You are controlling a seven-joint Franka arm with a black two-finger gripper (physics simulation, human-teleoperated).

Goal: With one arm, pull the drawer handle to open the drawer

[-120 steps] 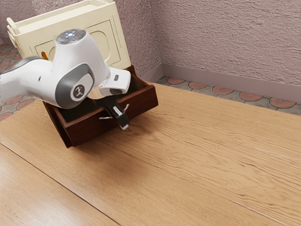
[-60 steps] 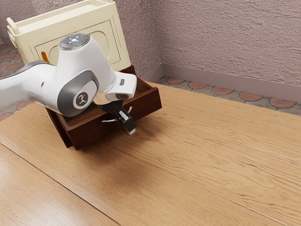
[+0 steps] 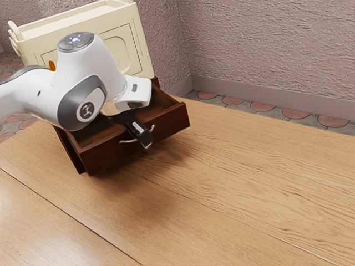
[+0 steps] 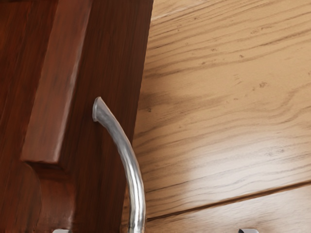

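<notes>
While the exterior view has the drawer standing out over the wooden table, its inside partly exposed, the black gripper slants down at the curved metal handle on the drawer's front, with a cream-coloured box behind. In the wrist view, two fingertips stand wide apart, the handle curving out from the drawer's dark wood into the space between them, gripped by neither.
</notes>
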